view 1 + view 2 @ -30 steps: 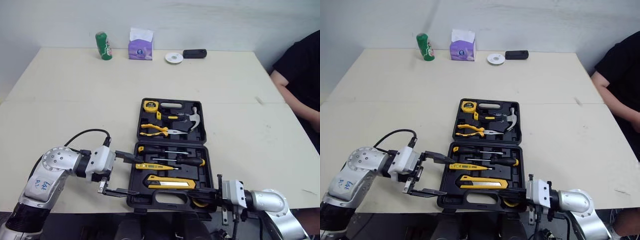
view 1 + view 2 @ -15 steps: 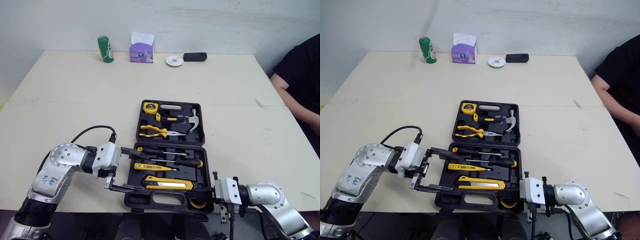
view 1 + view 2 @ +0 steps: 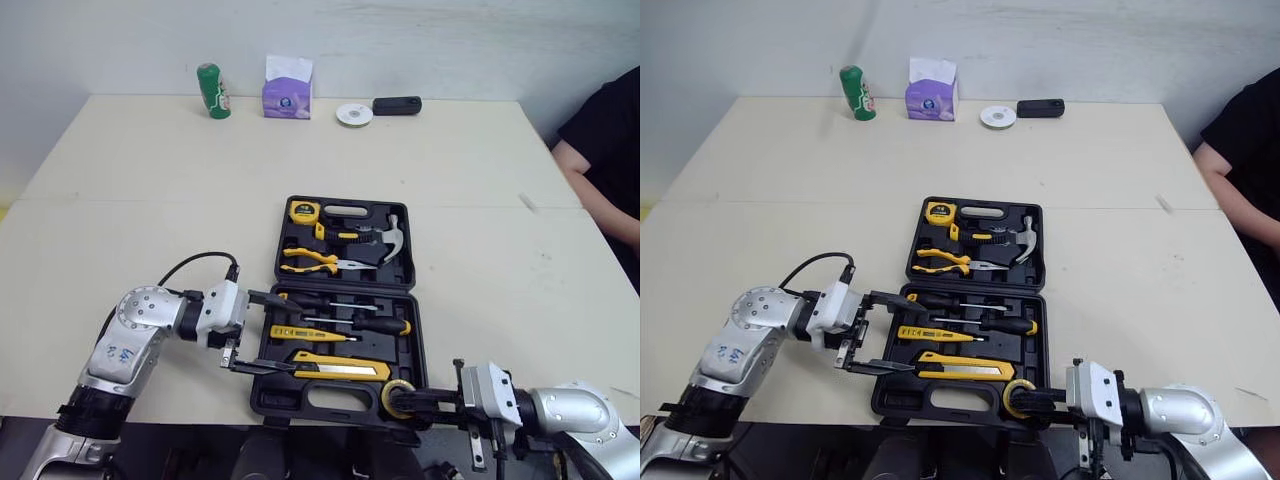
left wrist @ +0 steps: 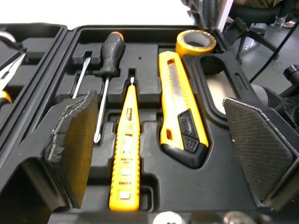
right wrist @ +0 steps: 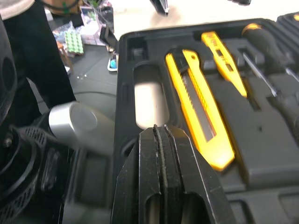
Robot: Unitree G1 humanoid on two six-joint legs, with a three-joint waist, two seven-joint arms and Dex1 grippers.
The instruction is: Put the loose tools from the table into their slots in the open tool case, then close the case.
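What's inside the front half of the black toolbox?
Two screwdrivers, a yellow tester pen, a yellow box cutter and a tape roll. The slots beneath them are covered.

I'm watching my right gripper [image 5: 162,133] pressing its fingers flat together at the tool case [image 5: 271,154] edge. The handle opening [image 5: 149,95] is sitting at twelve o'clock from the tips, the utility knife [image 5: 198,105] is lying slotted at one, and the tester pen [image 5: 225,58] is lying beyond.

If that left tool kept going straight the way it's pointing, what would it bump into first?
Probably the yellow tester pen in the open case, lying between the left tool's open fingers; height above it is unclear, so it might pass over.
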